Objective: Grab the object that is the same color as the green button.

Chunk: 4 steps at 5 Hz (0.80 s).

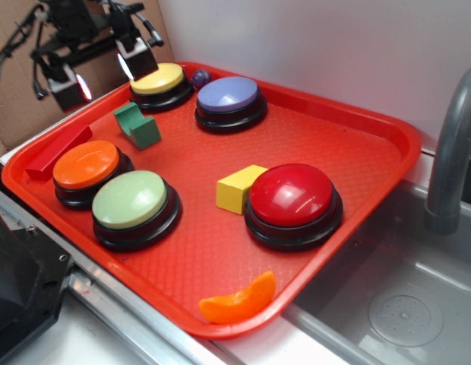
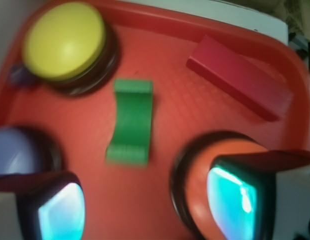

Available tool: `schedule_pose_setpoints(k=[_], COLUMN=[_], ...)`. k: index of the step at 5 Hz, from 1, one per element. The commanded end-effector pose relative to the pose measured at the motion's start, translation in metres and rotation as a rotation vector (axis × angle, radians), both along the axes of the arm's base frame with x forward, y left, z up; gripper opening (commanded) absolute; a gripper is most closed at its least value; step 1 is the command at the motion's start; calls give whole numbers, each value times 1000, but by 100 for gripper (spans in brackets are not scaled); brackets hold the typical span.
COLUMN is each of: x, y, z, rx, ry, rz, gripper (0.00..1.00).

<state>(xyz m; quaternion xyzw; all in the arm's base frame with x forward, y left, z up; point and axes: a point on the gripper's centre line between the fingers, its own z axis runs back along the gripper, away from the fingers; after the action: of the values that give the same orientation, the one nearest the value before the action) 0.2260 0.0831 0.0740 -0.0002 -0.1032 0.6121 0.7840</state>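
I see my gripper [image 1: 101, 74] up in the air with its two fingers spread wide apart — it holds nothing. The little green block [image 2: 130, 121] lies on the red tray [image 1: 349, 152] right under the gap between them. The green button [image 1: 133, 201] sits farther off — past the orange button [image 1: 87, 165].

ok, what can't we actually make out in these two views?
- Green block: smeared by motion blur in the wrist view; its notch detail is unclear.
- Small dark purple thing beside the yellow button: too small in exterior, blurred in wrist.
- Orange button: partly covered by a gripper finger in wrist.
- Green button: outside the wrist view.
- Gripper: cut off by the exterior view's top edge.
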Motion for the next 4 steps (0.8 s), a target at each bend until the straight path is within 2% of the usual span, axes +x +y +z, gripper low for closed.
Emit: schedule_pose_setpoints(k=[1, 2, 3, 4], x=[26, 31, 32, 30], y=[33, 42, 49, 52], z=[-27, -40, -47, -51], rx=[64, 71, 79, 43], ry=[-61, -20, -14, -16], rz=[91, 58, 48, 31], gripper=[100, 100, 100, 100])
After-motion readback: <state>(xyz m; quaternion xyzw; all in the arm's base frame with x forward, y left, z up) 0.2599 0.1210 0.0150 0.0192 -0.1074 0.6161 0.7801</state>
